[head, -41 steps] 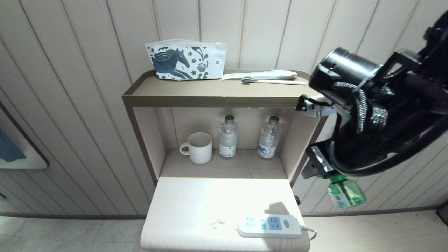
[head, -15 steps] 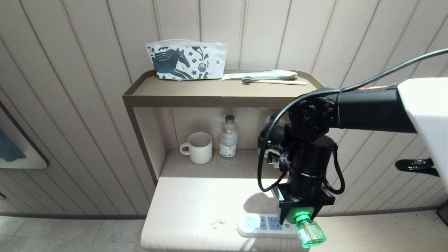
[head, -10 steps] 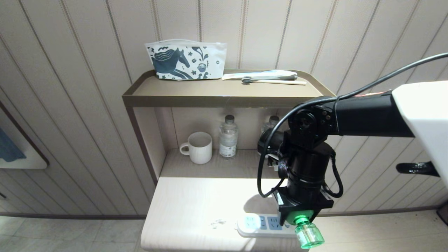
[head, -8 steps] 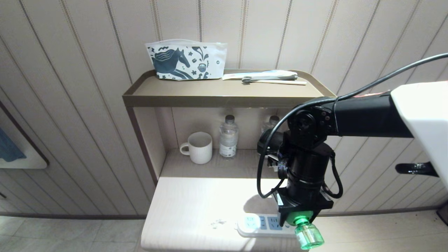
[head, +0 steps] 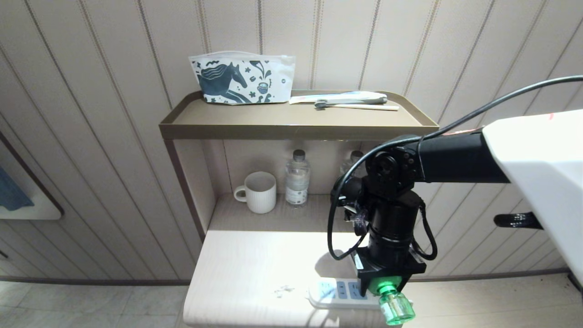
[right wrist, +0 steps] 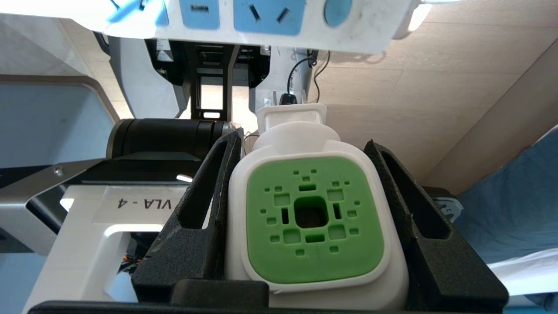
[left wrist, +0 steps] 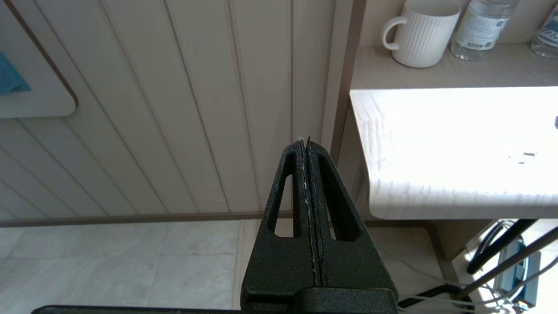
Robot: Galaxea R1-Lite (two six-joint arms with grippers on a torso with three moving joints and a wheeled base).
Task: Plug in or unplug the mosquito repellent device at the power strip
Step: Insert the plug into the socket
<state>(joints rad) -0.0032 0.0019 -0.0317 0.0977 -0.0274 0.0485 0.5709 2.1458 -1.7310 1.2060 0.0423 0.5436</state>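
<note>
Mosquito repellent device (right wrist: 314, 226) sits clamped between right gripper (right wrist: 305, 183) jaws.

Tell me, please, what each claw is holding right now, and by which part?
The right claw grips the mosquito repellent device by the two sides of its white body. The left claw is shut on nothing.

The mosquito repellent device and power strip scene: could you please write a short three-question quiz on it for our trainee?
1. True or false: the right gripper is shut on the mosquito repellent device.
2. Where does the power strip lie? A) top shelf B) front of the lower tabletop C) floor
3. Fill in: beside the two water bottles stands a white ____.

Key: 1 true. 2 B. 3 mug.
</note>
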